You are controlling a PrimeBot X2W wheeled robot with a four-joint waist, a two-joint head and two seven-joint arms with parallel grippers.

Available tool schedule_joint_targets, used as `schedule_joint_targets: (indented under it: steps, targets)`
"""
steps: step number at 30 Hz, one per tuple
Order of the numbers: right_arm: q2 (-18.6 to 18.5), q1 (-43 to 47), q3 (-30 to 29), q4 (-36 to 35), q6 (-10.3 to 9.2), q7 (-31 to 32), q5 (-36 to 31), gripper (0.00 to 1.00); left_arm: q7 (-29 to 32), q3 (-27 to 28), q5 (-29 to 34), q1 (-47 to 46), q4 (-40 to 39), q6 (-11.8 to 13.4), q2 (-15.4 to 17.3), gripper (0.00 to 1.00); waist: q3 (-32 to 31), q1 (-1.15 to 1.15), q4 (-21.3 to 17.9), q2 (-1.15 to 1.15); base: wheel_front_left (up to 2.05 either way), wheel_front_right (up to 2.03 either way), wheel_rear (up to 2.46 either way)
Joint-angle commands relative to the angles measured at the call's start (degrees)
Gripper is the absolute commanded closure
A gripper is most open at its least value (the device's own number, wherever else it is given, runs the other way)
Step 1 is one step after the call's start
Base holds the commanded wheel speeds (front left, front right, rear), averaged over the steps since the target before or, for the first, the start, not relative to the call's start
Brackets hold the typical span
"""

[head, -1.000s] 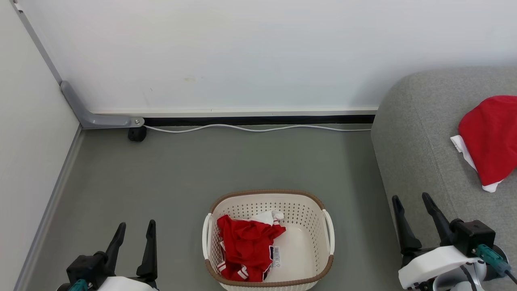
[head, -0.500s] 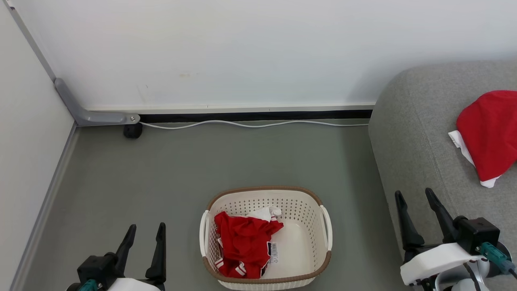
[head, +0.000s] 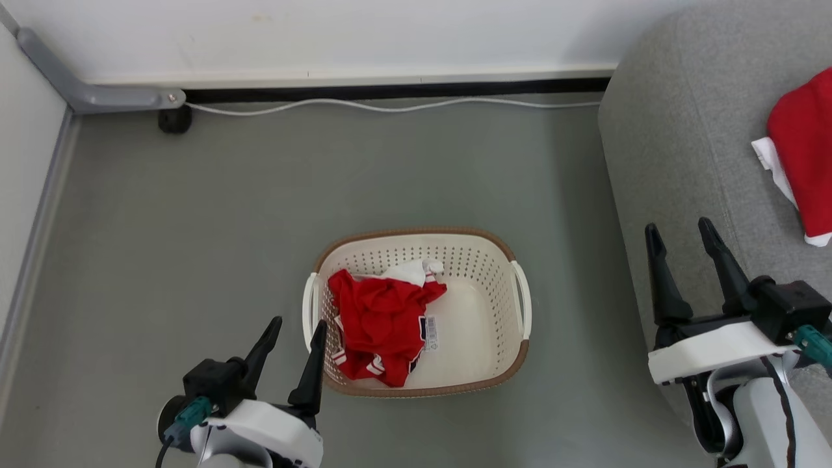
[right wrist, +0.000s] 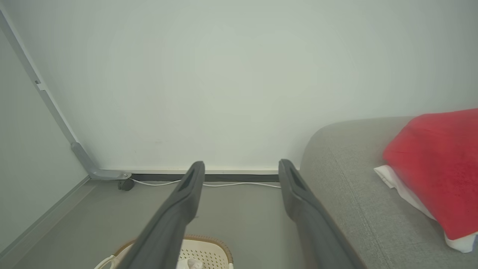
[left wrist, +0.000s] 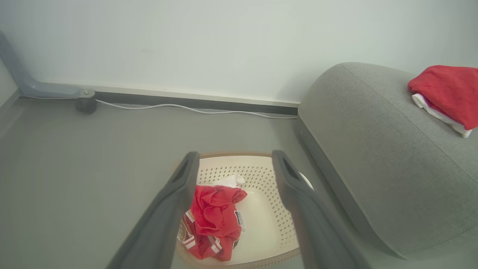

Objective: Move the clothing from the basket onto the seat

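A crumpled red garment with white trim and striped cuffs [head: 377, 320] [left wrist: 214, 220] lies in the left half of the cream perforated basket [head: 484, 364] [left wrist: 278, 228] on the floor. Another red garment [head: 803, 149] [left wrist: 446, 91] [right wrist: 437, 168] rests on the grey seat [head: 689, 162] [left wrist: 373, 149] [right wrist: 343, 186] at the right. My left gripper [head: 298, 326] [left wrist: 233, 157] stands open just outside the basket's near-left rim, nothing between its fingers. My right gripper [head: 679, 231] [right wrist: 241, 164] is open and empty over the seat's front edge, right of the basket.
A white wall with a dark skirting strip runs along the back, a white cable [head: 390, 106] lying at its foot. A grey metal bracket and a small black caster [head: 174, 120] sit in the back left corner. Grey floor [head: 195, 227] surrounds the basket.
The head camera has tilted down, so the wall and seat sit higher in view. My left gripper has come down and rightward to the basket's rim. The right gripper stays open.
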Motion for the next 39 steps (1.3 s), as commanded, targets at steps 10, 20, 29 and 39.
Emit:
schedule_joint_targets:
  steps: [10,20,29,39]
  targets:
    - [0.00,-8.78,2.32,-3.89,0.18,-0.34,-0.61,0.00,-0.36,-3.96,-2.32,-12.63,4.34,0.79,0.39,0.00,14.50,0.00,-2.41,0.00,0.00,0.00,0.00]
    - [1.28,-15.73,5.42,-6.56,0.18,-0.34,-0.18,0.00,-0.36,-8.88,0.73,-27.05,15.25,0.94,0.39,0.00,25.34,0.00,-6.53,0.00,0.00,0.00,0.00]
    - [2.48,-19.83,8.11,-7.76,0.18,-0.34,1.69,0.00,-0.36,-12.53,5.27,-40.68,31.44,0.95,0.45,0.00,32.41,0.00,-11.12,0.00,0.00,0.00,0.00]
    - [2.64,-21.51,11.91,-9.39,0.18,-0.34,5.52,0.00,0.29,-15.40,8.60,-50.68,43.38,1.64,2.32,0.00,37.48,0.00,-14.49,0.00,0.00,0.00,0.00]
